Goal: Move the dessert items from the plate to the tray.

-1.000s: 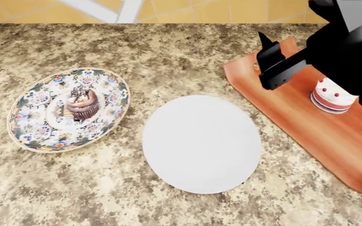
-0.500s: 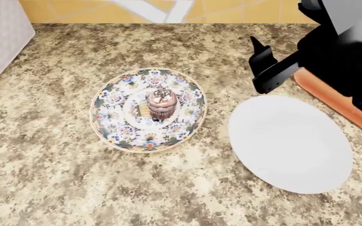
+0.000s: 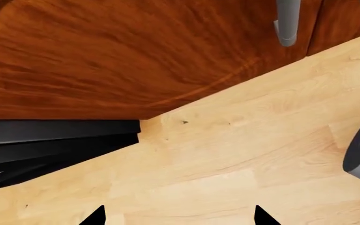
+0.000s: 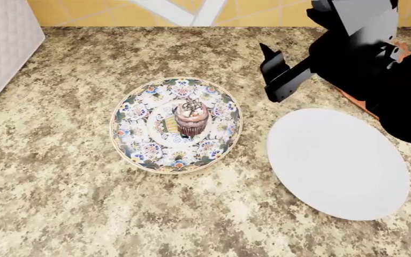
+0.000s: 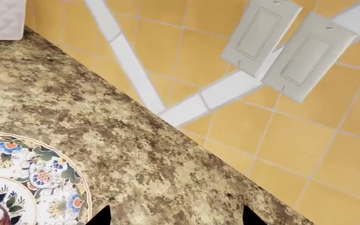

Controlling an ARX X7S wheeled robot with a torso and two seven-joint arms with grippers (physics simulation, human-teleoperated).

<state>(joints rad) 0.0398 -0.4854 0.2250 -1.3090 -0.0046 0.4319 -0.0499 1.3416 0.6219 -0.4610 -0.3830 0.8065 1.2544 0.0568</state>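
Chocolate cupcake (image 4: pixel 191 119) sits upright at the centre of the patterned plate (image 4: pixel 130 140), untouched; right gripper (image 4: pixel 275 72) hovers beside it, jaws apart and empty, the approach step in hand, needing descent over the cupcake.

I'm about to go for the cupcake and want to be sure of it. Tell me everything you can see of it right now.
The chocolate cupcake stands upright at the middle of the floral patterned plate, on the granite counter. It has a dark brown ribbed base and swirled cream topping with dark drizzle. A small yellowish piece lies beside it on the plate. Nothing grips it: the right gripper hangs apart, toward the plain white plate. In the right wrist view only a sliver of it shows at the edge.
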